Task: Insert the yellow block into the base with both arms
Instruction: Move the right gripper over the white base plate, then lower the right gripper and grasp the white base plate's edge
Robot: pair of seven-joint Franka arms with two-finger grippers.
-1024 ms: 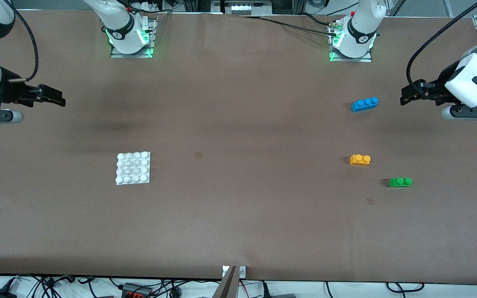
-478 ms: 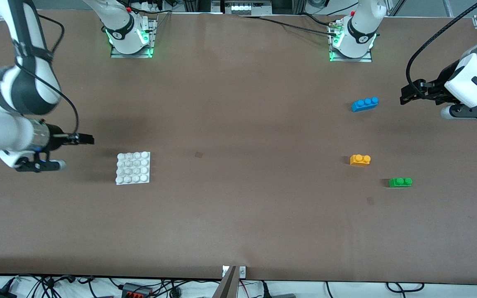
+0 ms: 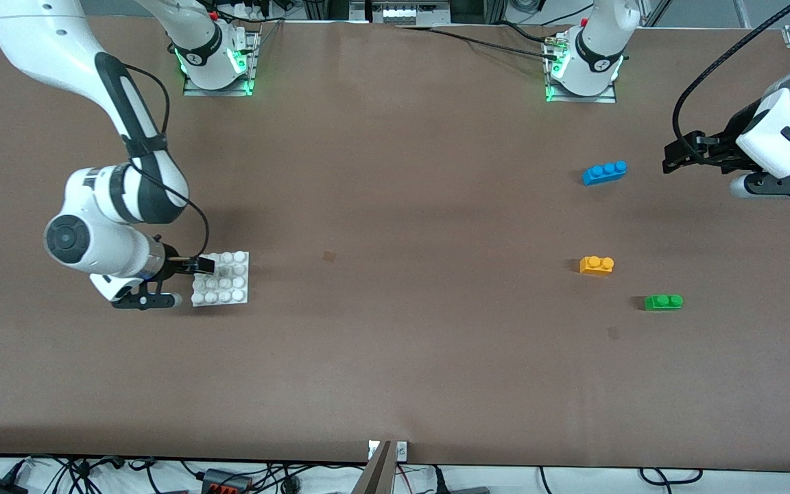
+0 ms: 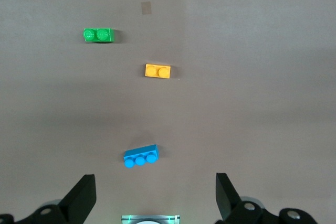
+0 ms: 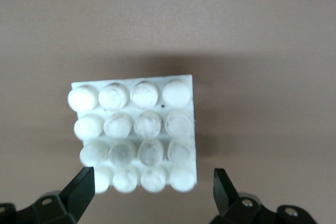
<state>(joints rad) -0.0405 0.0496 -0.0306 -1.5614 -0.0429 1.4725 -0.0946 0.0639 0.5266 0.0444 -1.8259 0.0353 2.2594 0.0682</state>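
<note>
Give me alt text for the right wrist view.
The right end effector hangs open directly above the white base, its two black fingers flanking the plate's studded top. The plate lies flat on the brown table; nothing is held.

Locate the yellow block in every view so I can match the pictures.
Front view: the yellow block lies on the table toward the left arm's end, between the blue brick and the green brick.
Left wrist view: the yellow block is near the picture's middle, between the green brick and the blue brick.
Right wrist view: not in it; only the base shows.
Shared landmark: the blue brick, in the front and left wrist views.
</note>
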